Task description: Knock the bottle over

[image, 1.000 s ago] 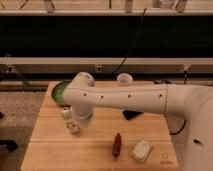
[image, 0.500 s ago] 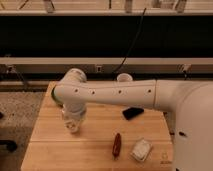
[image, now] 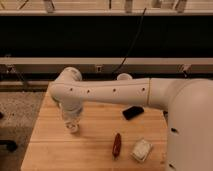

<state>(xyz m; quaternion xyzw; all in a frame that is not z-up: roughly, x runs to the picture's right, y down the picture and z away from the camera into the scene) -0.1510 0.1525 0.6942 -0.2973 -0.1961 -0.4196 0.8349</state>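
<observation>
The bottle (image: 73,123) is small and clear with a pale label. It stands upright on the left part of the wooden table (image: 90,150). My white arm reaches across from the right, and its wrist bends down right over the bottle. My gripper (image: 70,111) is at the bottle's top, mostly hidden by the wrist and merging with the bottle. I cannot tell whether it touches the bottle.
A white paper cup (image: 124,77) peeks out behind the arm at the table's back edge. A black flat object (image: 132,112) lies mid-right, a red-brown elongated item (image: 116,145) in front, and a white packet (image: 141,150) at the front right. Speckled floor lies to the left.
The arm has shifted slightly left, bringing the wrist and gripper more directly above the bottle. A green object at the back left is now hidden. The bottle still stands.
</observation>
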